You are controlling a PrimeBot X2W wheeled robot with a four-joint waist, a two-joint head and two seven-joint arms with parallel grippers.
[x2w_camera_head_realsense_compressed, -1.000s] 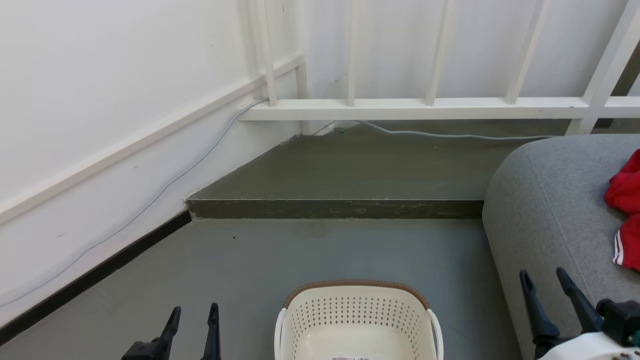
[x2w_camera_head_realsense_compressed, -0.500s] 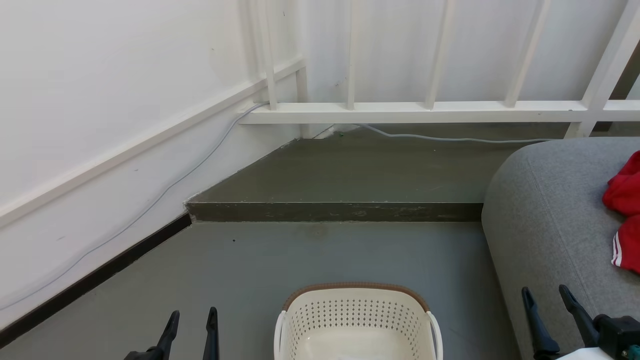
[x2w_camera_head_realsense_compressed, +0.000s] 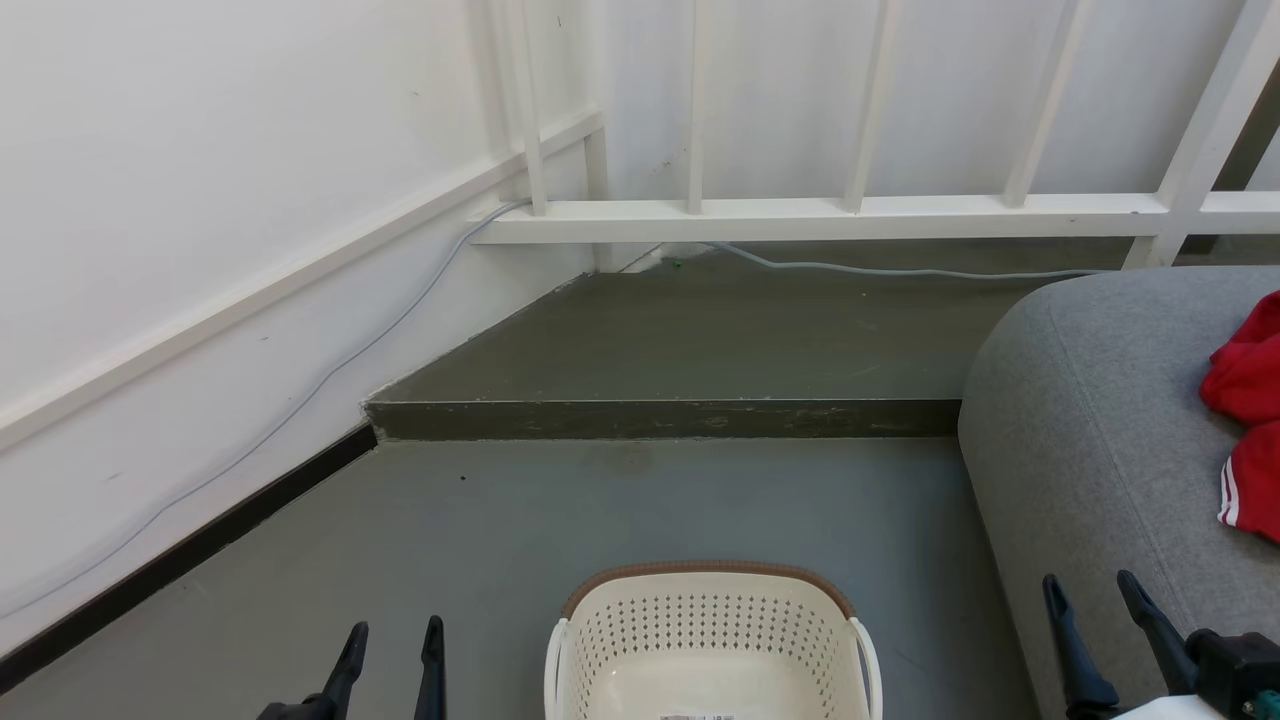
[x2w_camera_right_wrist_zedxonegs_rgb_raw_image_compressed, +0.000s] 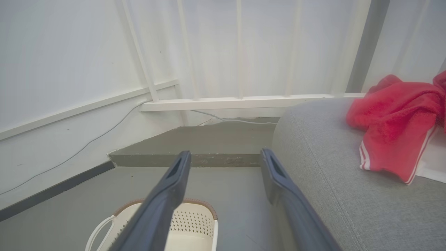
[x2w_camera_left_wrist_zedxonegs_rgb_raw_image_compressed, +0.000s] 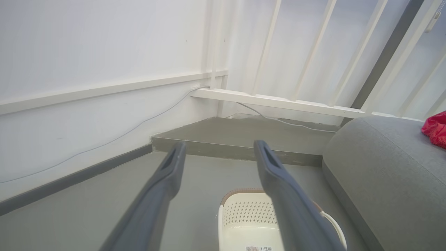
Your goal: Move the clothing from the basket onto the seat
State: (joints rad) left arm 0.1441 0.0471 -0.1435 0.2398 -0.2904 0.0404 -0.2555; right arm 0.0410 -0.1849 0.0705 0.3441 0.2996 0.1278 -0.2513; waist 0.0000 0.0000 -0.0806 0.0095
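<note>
Both claws are empty with jaws spread wide: the left gripper (x2w_camera_head_realsense_compressed: pixel 396 628) hangs over the floor (x2w_camera_head_realsense_compressed: pixel 500 520) left of the basket (x2w_camera_head_realsense_compressed: pixel 710 570), and the right gripper (x2w_camera_head_realsense_compressed: pixel 1087 580) is just beside the seat (x2w_camera_head_realsense_compressed: pixel 1090 420). The red clothing (x2w_camera_head_realsense_compressed: pixel 1245 430) lies bunched on the seat cushion. The basket bottom in view is bare but for a paper label (x2w_camera_head_realsense_compressed: pixel 698 716), and its near part is out of frame. Risk: a garment missed in that hidden part, or the right claw snagging the upholstery if that arm swings toward the seat.
</note>
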